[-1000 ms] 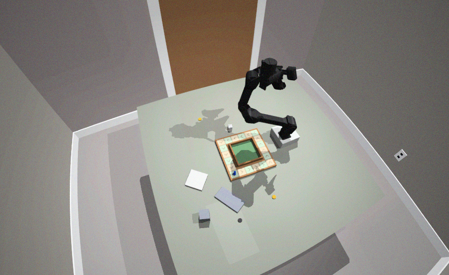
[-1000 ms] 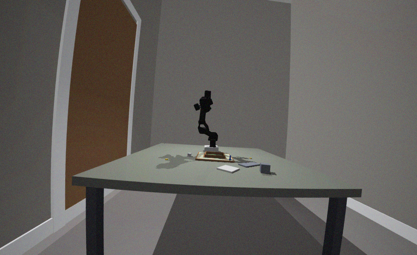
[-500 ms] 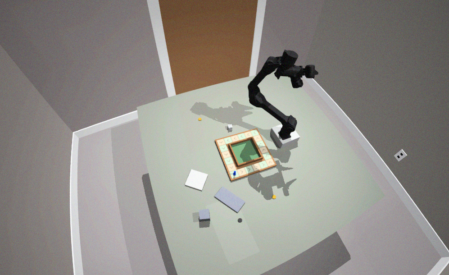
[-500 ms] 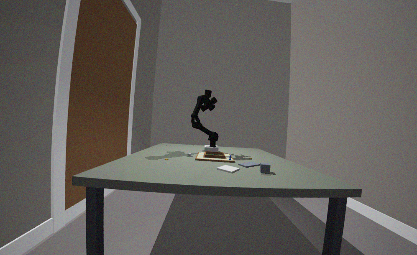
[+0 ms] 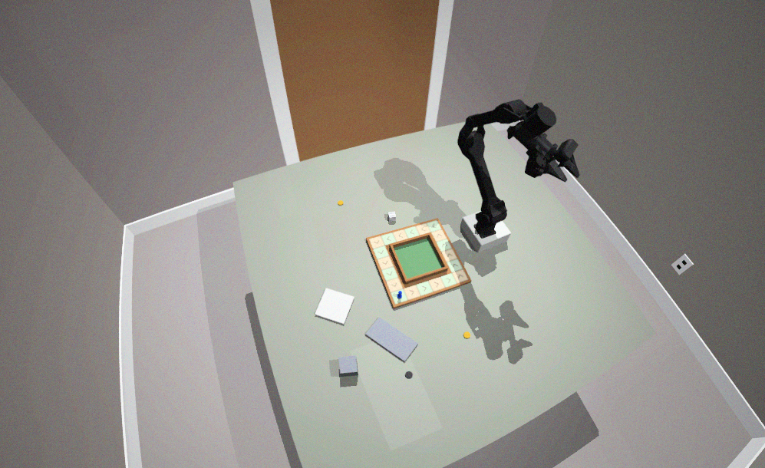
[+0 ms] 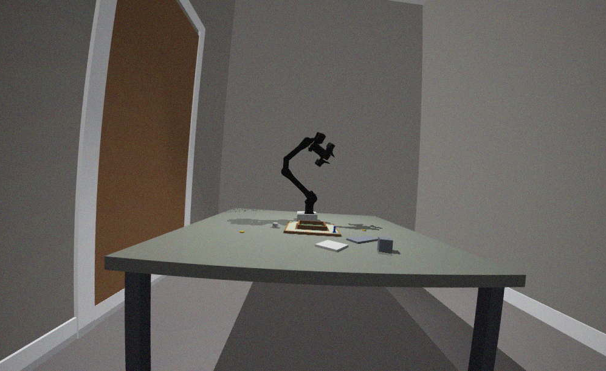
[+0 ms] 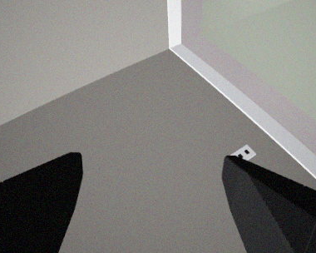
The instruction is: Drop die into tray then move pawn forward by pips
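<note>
A small white die (image 5: 391, 216) (image 6: 275, 225) lies on the table just outside the board, on its door side; its pips are too small to read. The board (image 5: 394, 306) has a ring of arrowed squares around a green dice tray (image 5: 418, 260) with brown walls, and the tray is empty. A blue pawn (image 5: 399, 295) (image 6: 334, 228) stands on the corner square nearest the white tile. My gripper (image 5: 571, 176) (image 6: 330, 159) (image 7: 154, 166) is open and empty, high up and well away from the die, board and pawn.
A white tile (image 5: 334, 306) (image 6: 331, 245), a grey-blue slab (image 5: 391, 339) (image 6: 362, 239), a grey-blue cube (image 5: 348, 365) (image 6: 385, 244), a dark disc (image 5: 408, 374) and two yellow discs (image 5: 340, 202) (image 5: 466, 335) lie around the board. My arm's white base (image 5: 496, 238) stands beside it.
</note>
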Controlling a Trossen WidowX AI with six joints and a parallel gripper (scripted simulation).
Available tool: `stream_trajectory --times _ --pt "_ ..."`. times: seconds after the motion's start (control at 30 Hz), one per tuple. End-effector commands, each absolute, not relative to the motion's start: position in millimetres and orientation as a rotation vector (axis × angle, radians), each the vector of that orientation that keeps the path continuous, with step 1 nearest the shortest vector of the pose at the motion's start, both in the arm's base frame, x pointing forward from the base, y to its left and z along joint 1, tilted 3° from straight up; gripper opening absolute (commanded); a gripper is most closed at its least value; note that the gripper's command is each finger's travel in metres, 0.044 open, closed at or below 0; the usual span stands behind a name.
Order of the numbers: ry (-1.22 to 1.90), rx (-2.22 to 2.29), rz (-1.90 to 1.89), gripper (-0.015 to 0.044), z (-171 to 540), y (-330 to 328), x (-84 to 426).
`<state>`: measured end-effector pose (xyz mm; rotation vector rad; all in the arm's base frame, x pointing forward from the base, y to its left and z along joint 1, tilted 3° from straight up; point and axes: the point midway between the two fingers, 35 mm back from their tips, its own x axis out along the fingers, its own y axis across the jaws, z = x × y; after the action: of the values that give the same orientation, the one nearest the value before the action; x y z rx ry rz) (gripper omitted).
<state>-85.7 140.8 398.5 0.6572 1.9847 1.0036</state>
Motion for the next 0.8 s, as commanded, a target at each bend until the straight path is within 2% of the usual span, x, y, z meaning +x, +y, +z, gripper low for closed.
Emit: stream_trajectory --times 0.0,0.2,0.37,0.57,0.77 --pt "1.778 0.680 0.930 0.0275 379 187 -49" --pt "1.524 0.660 0.793 0.0275 351 230 25" --pt "1.364 0.604 0.649 0.0275 323 240 99" --pt "1.237 0.510 0.458 0.0275 285 220 189" --pt "1.180 0.394 0.275 0.0275 244 166 266"
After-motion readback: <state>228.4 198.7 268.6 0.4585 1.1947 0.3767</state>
